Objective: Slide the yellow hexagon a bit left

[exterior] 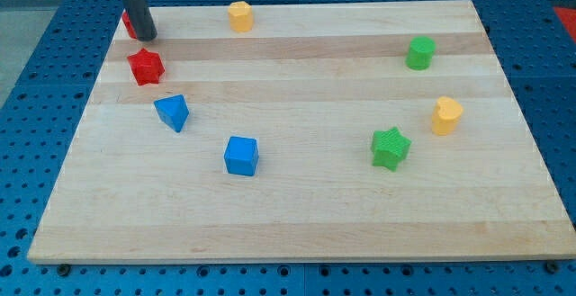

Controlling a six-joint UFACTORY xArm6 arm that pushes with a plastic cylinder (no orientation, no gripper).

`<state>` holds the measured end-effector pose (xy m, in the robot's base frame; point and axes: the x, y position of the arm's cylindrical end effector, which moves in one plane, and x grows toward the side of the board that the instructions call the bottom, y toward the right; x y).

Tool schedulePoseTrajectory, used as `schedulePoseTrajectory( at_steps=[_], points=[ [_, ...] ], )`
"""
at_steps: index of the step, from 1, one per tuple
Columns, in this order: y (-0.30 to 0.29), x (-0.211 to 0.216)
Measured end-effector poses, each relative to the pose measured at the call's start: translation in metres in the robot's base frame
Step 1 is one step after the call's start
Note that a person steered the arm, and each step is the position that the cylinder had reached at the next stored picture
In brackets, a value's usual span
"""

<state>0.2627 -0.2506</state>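
Note:
A yellow hexagon-like block (239, 15) sits near the board's top edge, left of centre. A second yellow block (445, 115), whose shape is unclear, sits at the view's right. My tip (147, 38) rests on the board at the top left corner, well to the left of the top yellow block and apart from it. A red block (129, 24) is partly hidden behind the rod, right beside the tip. A red star (145, 66) lies just below the tip.
A blue triangular block (172, 112) and a blue cube (241, 156) lie lower left of centre. A green block (419, 52) is at the upper right and a green star (391, 147) at the lower right. The wooden board (297, 224) has edges all round.

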Motion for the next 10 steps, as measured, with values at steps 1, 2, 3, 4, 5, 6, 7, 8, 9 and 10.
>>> schedulePoseTrajectory(
  at_steps=[1,2,3,4,5,6,7,8,9,10],
  points=[
    [-0.008,-0.006],
    [-0.008,-0.007],
    [-0.006,0.012],
    [0.015,0.031],
    [0.062,0.035],
    [0.131,0.039],
    [0.191,0.035],
    [0.233,0.011],
    [0.237,-0.02],
    [0.218,-0.029]
  ],
)
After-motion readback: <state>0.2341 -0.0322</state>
